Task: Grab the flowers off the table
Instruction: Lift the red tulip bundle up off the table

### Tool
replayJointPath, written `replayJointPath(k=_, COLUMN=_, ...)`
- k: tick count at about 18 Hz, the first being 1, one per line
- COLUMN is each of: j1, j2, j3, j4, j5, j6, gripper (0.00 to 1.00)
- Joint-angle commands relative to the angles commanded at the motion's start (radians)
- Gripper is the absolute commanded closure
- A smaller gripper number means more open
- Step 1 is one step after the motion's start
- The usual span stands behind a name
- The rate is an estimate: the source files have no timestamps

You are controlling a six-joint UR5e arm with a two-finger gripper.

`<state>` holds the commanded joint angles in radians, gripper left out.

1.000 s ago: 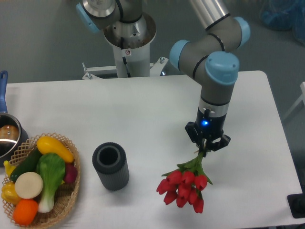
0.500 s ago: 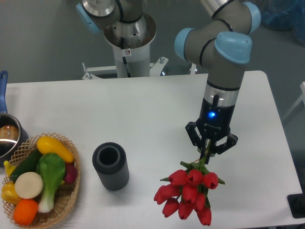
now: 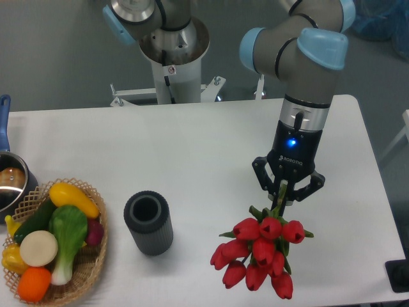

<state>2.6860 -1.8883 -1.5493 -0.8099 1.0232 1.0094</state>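
The flowers (image 3: 260, 252), a bunch of red tulips with green leaves, hang head-down toward the camera at the front right of the white table (image 3: 192, 147). My gripper (image 3: 282, 197) is shut on their green stems just above the leaves, pointing down at a slant. The blooms look larger and nearer to the camera than the tabletop, so the bunch appears lifted off it. The stems are mostly hidden between the fingers (image 3: 263, 179).
A dark grey ribbed cylinder vase (image 3: 148, 223) stands upright left of the flowers. A wicker basket (image 3: 92, 268) of toy vegetables and fruit sits at the front left. A metal pot (image 3: 9, 182) with a blue handle is at the left edge.
The gripper has risen with the flowers held in it, shifting slightly right; the blooms now appear bigger and hang lower in the picture.
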Motion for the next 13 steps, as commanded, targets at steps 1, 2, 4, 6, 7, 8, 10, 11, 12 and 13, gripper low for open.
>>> replayJointPath(k=1, j1=0.0, j2=0.002, j3=-0.002, j4=0.0, j5=-0.005, j6=-0.003, gripper=0.88)
replayJointPath(k=2, j1=0.003, j2=0.009, j3=-0.005, j4=0.0, j5=-0.008, j6=-0.005, gripper=0.88)
replayJointPath(k=4, j1=0.008, j2=0.012, j3=-0.006, j4=0.002, j5=-0.008, j6=-0.005, gripper=0.88)
replayJointPath(k=6, j1=0.009, j2=0.014, j3=-0.006, j4=0.0, j5=-0.008, j6=-0.005, gripper=0.88)
replayJointPath(k=7, j1=0.009, j2=0.017, j3=-0.006, j4=0.0, j5=-0.008, j6=-0.005, gripper=0.88)
replayJointPath(k=8, j1=0.009, j2=0.017, j3=-0.006, j4=0.002, j5=-0.008, j6=-0.005, gripper=0.88)
replayJointPath(k=10, j1=0.009, j2=0.018, j3=-0.006, j4=0.0, j5=-0.008, j6=-0.005, gripper=0.88)
replayJointPath(k=11, j1=0.009, j2=0.018, j3=-0.006, j4=0.0, j5=-0.008, j6=-0.005, gripper=0.88)
replayJointPath(k=12, j1=0.011, j2=0.02, j3=-0.006, j4=0.0, j5=-0.009, j6=-0.005, gripper=0.88)
replayJointPath(k=13, j1=0.015, j2=0.025, j3=-0.008, j4=0.0, j5=-0.009, j6=-0.005, gripper=0.88)
